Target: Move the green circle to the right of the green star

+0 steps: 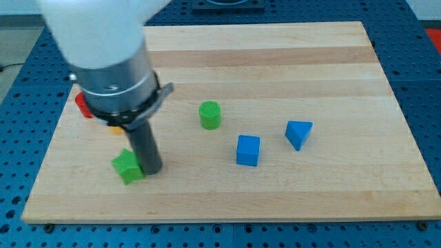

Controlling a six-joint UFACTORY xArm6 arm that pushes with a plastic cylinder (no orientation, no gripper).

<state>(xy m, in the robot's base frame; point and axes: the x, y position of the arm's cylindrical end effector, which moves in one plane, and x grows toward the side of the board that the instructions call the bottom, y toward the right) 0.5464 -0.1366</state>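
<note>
Green circle [210, 115] sat well apart from the green star [127, 167], where my bare tip [152, 170] touched, gripping nothing; approaching it came next.

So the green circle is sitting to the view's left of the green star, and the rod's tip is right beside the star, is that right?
Not quite. The camera view shows the green circle to the view's right of the green star, and higher up the board, not to its left. The rest holds: my tip is right beside the star, on its right side.
</note>
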